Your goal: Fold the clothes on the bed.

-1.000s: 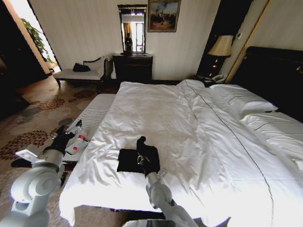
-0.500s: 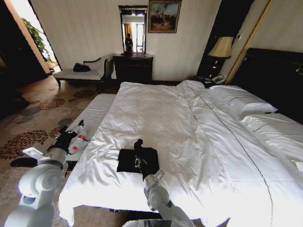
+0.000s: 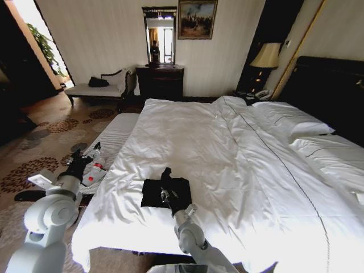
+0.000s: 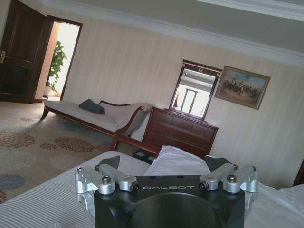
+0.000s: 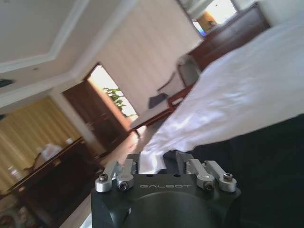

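Observation:
The clothes (image 3: 152, 194), a black T-shirt lying as a small flat rectangle, rest near the foot edge of the bed (image 3: 227, 148) with its white duvet. My right gripper (image 3: 166, 172) lies on top of the shirt's right half, fingers partly open and pointing toward the headboard. The right wrist view has the black cloth (image 5: 270, 161) directly under that gripper (image 5: 175, 156), but I cannot tell whether it pinches any cloth. My left gripper (image 3: 79, 164) hangs off the bed's left side, well clear of the shirt. In the left wrist view that gripper (image 4: 164, 164) is open, holding nothing.
A striped low mattress (image 3: 116, 136) lies along the bed's left side, with a white and red object (image 3: 94, 170) close to my left gripper. Pillows (image 3: 290, 119) and a dark headboard (image 3: 330, 85) are at right. A chaise (image 3: 96, 89) and dresser (image 3: 160, 81) stand by the far wall.
My right gripper has slid a little to the left over the shirt. My left arm has shifted slightly. The shirt lies as before.

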{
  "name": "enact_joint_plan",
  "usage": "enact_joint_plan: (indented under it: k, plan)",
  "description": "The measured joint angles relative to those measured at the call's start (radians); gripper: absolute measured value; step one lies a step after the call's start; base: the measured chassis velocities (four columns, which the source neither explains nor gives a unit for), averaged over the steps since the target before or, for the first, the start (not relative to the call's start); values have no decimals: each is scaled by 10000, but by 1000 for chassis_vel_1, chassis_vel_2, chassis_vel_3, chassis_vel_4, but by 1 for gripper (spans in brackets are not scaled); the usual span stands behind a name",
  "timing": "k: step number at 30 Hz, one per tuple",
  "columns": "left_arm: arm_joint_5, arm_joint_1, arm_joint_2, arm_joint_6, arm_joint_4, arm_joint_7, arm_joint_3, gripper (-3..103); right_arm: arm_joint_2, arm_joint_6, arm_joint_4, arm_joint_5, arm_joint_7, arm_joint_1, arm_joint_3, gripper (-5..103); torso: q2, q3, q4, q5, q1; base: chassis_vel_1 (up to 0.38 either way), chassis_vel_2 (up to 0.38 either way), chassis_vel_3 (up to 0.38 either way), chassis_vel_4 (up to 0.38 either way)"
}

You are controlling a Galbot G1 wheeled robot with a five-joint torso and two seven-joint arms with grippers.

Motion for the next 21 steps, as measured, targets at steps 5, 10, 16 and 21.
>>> enact_joint_plan:
  k: [5, 10, 16, 21]
  plan:
    - [12, -82, 5, 17, 99, 0, 79, 100, -1130, 127, 123, 342, -675, 379, 400, 57, 0, -1, 8, -25, -1, 0, 0, 0, 0]
    - [16, -102, 16, 27, 137, 4, 103, 100, -2388, 45, 196, 1075, -744, 911, 767, 79, 0, -1, 7, -38, 1, 0, 0, 0, 0]
    - [-8, -199, 65, 24, 226, 4, 66, 100, -2606, -267, 1, 1571, -362, 1482, 1009, 95, 0, -1, 12, -43, 0, 0, 0, 0, 0]
    - [-10, -178, 106, -38, 328, 24, 12, 100, -2270, -646, -510, 1253, 73, 1817, 1535, 100, 0, -1, 12, -44, 1, 0, 0, 0, 0]
